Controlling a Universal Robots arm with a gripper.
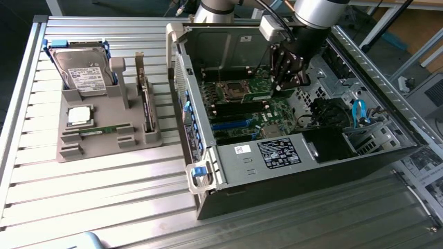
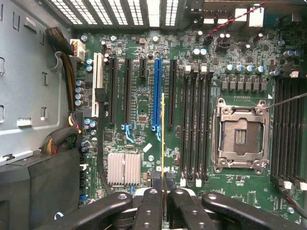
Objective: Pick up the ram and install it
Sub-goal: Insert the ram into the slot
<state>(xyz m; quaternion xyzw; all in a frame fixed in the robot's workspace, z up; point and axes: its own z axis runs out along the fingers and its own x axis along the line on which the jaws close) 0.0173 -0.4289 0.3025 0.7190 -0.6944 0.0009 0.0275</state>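
Your gripper hangs in the upper right of the exterior view, inside the open computer case, its jaws pinched narrow on the ram. The wrist view shows the stick edge-on, a thin line over the motherboard, running alongside the blue slot and near the black memory slots. Expect it to be light, stiff and fragile: hold it by the flat faces near the upper edge, clear of the contacts

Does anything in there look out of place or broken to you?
Nothing looks damaged or spilled. The one oddity: the processor socket on the motherboard is empty, its contacts bare. The ram hangs edge-on over the board near the blue slot.
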